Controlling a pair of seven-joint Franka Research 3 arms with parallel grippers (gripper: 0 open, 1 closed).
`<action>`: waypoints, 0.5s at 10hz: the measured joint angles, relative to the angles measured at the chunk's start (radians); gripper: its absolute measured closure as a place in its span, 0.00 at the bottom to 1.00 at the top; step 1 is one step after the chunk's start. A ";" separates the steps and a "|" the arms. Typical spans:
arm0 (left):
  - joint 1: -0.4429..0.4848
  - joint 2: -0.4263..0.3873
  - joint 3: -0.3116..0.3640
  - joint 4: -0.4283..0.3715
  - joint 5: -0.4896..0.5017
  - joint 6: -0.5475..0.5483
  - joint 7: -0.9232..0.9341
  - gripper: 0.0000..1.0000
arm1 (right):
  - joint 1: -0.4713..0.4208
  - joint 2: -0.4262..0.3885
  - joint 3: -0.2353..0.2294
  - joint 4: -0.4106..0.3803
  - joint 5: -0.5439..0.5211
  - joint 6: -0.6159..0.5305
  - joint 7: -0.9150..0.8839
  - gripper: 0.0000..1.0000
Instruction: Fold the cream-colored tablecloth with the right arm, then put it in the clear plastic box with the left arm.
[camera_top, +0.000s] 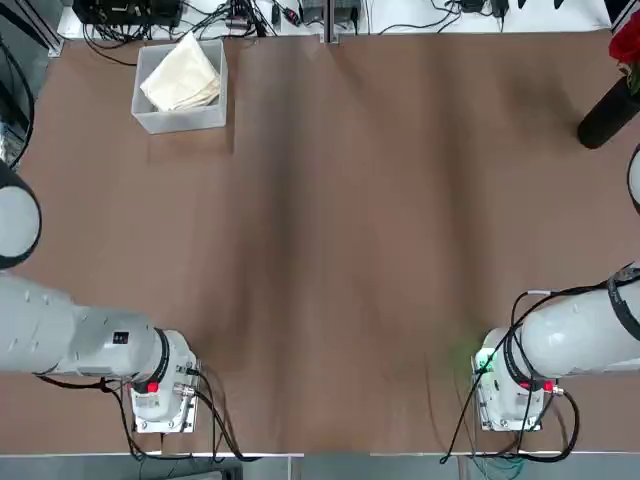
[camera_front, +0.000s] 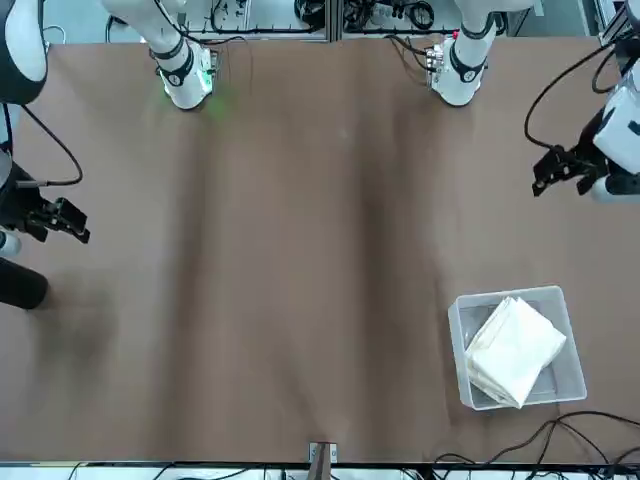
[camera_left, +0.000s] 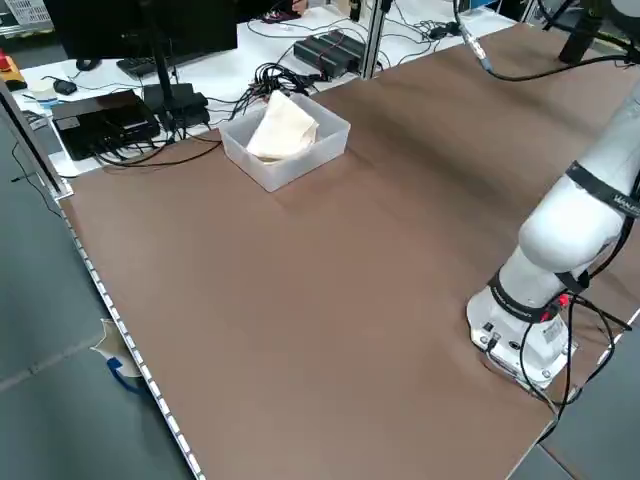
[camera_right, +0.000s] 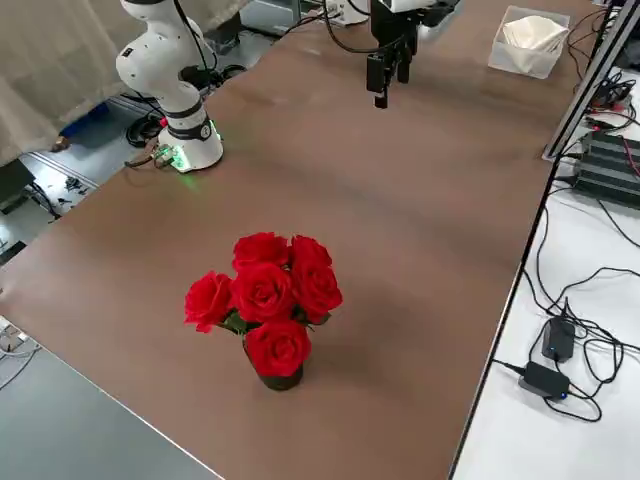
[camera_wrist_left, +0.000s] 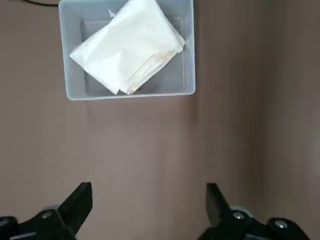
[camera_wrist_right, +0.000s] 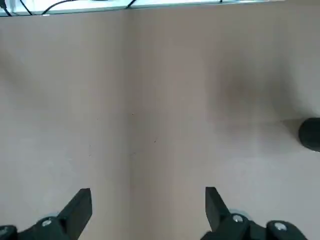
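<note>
The cream-colored tablecloth (camera_top: 183, 78) lies folded and tilted inside the clear plastic box (camera_top: 178, 121), which sits at about eleven o'clock on the table (camera_top: 340, 250) in the top view, near the far edge and its cables. The left gripper (camera_wrist_left: 149, 200) hangs released, fingers spread and empty, over bare surface short of the box. The right gripper (camera_wrist_right: 148, 202) is likewise released above open brown tabletop. A bunch of red roses (camera_right: 264, 299) stands near the table's three o'clock edge.
</note>
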 joint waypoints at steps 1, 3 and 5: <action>0.000 0.000 0.002 -0.003 0.000 0.000 0.000 0.00 | 0.000 0.000 0.000 0.000 0.000 0.001 0.000 0.00; 0.000 -0.010 0.004 -0.004 0.000 -0.012 -0.001 0.00 | 0.000 0.000 0.000 0.000 0.000 0.003 0.000 0.00; 0.000 -0.043 0.005 -0.017 -0.006 -0.028 -0.003 0.00 | 0.000 0.000 0.000 0.000 0.000 0.005 0.000 0.00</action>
